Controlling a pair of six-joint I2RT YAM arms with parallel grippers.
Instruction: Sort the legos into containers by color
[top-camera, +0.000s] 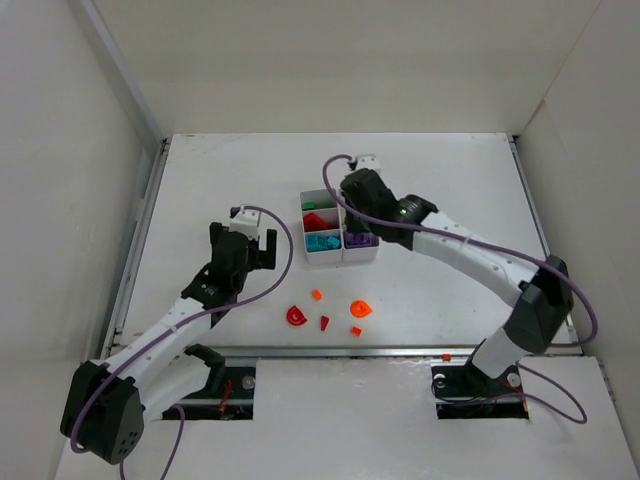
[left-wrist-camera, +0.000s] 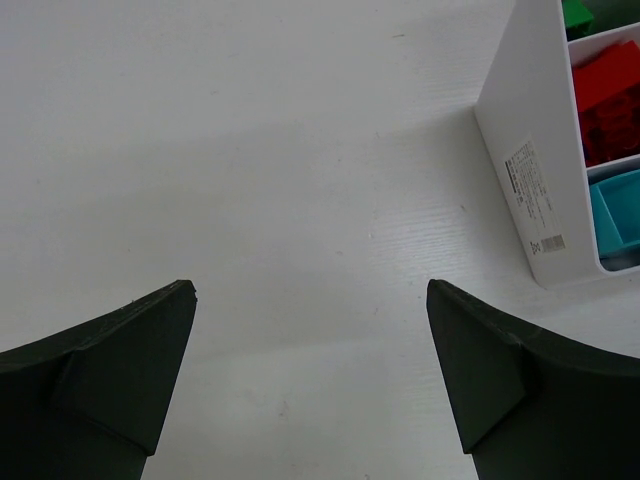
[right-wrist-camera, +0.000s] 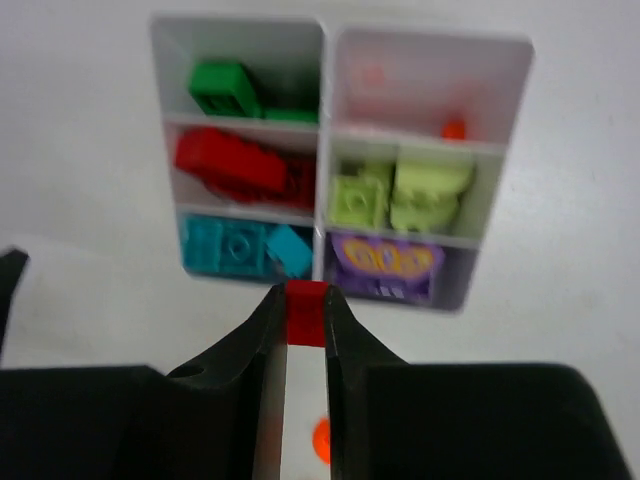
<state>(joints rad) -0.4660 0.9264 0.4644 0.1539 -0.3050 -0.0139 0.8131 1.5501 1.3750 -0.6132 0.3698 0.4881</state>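
"Up over the white sorting box (right-wrist-camera: 326, 120), what does the right hand (right-wrist-camera: 305, 300) have?"
"A small red brick (right-wrist-camera: 306, 315), pinched tight between its fingertips."
"And the left hand (left-wrist-camera: 310, 290)?"
"Wide open, holding nothing, over the counter (top-camera: 450, 200) just beside the box."
"Other bricks?"
"Lots sit in the box by color. Some red and orange bricks (top-camera: 360, 308) lie on the counter."
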